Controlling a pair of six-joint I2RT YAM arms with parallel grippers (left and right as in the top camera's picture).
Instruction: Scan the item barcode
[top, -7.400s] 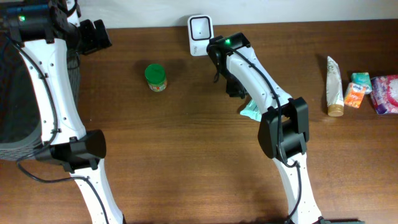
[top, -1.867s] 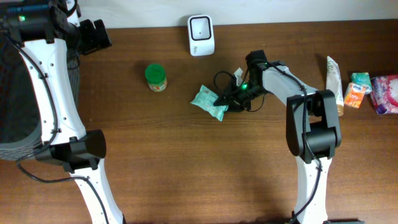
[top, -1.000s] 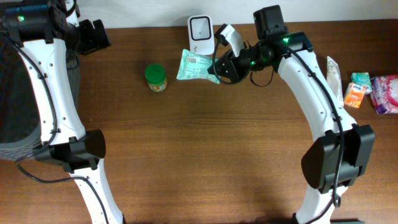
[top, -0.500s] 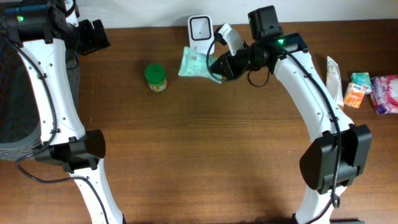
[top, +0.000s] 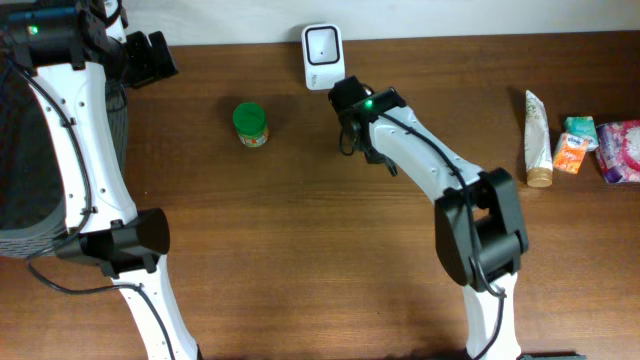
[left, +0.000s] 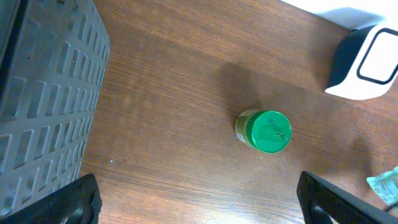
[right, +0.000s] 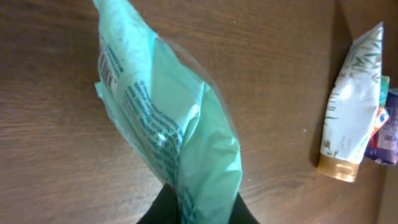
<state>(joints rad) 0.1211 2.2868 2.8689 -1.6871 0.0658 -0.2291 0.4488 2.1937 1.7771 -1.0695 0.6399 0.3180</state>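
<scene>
Right gripper (right: 189, 208) pinching pouch (right: 168, 124) by edge: thin grip, floppy pouch, could slip while moving away from scanner (top: 323, 44). Left gripper (left: 200, 200) wide open, empty.

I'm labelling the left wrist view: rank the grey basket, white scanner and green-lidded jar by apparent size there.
1. grey basket, largest, though cut off by the frame edge.
2. white scanner, also partly cut off.
3. green-lidded jar, smallest.
The basket's lead may partly be nearness to the camera.

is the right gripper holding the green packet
Yes, in the right wrist view the green packet is pinched at its lower end between the dark fingers of the right gripper, above the table.
</scene>
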